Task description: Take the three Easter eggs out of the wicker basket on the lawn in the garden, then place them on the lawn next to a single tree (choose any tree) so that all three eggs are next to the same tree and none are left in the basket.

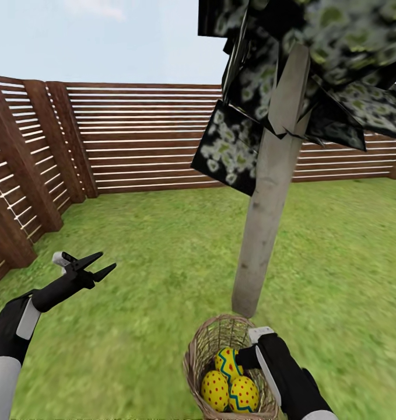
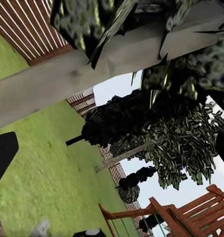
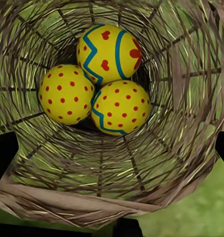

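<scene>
The wicker basket (image 1: 212,344) stands on the lawn (image 1: 151,245) right at the foot of the tree (image 1: 266,210), whose pale trunk rises into dark blossomed foliage. Three Easter eggs lie inside it: a zigzag-banded one (image 1: 228,361) (image 3: 109,52) and two dotted ones (image 1: 215,389) (image 1: 244,394) (image 3: 67,94) (image 3: 121,106). My right gripper (image 1: 244,357) (image 3: 116,143) hangs open over the basket's near rim (image 3: 67,207), looking down onto the eggs and touching none of them. Out over bare grass to the left, my left gripper (image 1: 107,261) (image 2: 116,138) is open and empty.
A brown slat fence (image 1: 145,137) closes the garden at the back and left. In the left wrist view a red-brown playset (image 2: 191,212) and other trees (image 2: 156,133) stand farther off. Open grass lies all around the trunk.
</scene>
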Controlling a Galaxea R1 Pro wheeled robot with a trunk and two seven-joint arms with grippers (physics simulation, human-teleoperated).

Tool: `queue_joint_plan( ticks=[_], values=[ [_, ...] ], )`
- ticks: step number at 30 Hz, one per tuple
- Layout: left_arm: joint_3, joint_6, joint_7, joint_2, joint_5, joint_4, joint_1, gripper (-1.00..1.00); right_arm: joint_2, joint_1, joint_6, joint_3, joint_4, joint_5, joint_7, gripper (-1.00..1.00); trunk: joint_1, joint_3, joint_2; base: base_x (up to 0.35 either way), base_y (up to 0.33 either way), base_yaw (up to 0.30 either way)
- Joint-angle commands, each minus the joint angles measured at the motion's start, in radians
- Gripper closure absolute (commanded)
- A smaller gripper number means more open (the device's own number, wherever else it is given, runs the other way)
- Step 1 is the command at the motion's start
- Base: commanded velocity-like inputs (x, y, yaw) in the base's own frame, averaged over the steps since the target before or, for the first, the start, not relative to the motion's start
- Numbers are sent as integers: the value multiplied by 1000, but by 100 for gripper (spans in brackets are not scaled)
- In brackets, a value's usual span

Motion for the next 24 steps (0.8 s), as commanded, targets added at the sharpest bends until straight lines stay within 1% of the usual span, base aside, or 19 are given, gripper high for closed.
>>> queue_joint_plan(
  ticks=[1, 4, 6, 8, 10, 13, 14, 15, 19, 24],
  values=[
    [0, 11, -3, 0, 1, 0, -1, -100, 0, -6, 7, 1, 0, 7, 2, -100, 4, -5, -8, 0, 0, 81],
    [0, 11, -3, 1, 1, 0, -1, -100, 0, -31, 12, 1, 20, 4, 0, -100, 15, -19, -29, 0, 0, 107],
    [0, 11, -3, 2, 1, 0, -1, -100, 0, -54, 14, 0, 54, 5, -2, -100, 23, -29, -43, 0, 0, 128],
    [0, 11, -3, 2, 1, 0, -1, -100, -1, -96, 14, -1, 123, 5, -3, -100, 31, -38, -57, 0, 0, 135],
    [0, 11, -3, 2, 1, 0, -1, -100, -2, -150, 10, -9, 223, 5, -4, -100, 38, -47, -71, 0, 0, 139],
    [0, 11, -3, 1, 1, 0, -1, -100, -3, -231, -3, -53, 372, 7, -4, -100, 50, -61, -92, 0, 0, 140],
    [0, 11, -3, 1, 1, 0, -1, -100, -4, -261, -23, -77, 425, 8, -5, -100, 54, -66, -99, 0, 0, 142],
    [0, 11, -3, 0, 1, 0, -1, -100, -5, -285, -60, -98, 473, 8, -6, -100, 57, -71, -106, 0, 0, 144],
    [0, 11, -3, 0, 1, 0, -1, -100, -8, -316, -114, -111, 527, 8, -8, -100, 73, -89, -134, 0, 0, 145],
    [0, 11, -3, 0, 1, 0, -1, -100, -9, -328, -134, -112, 533, 11, -9, -100, 92, -113, -169, 0, 0, 146]
  ],
)
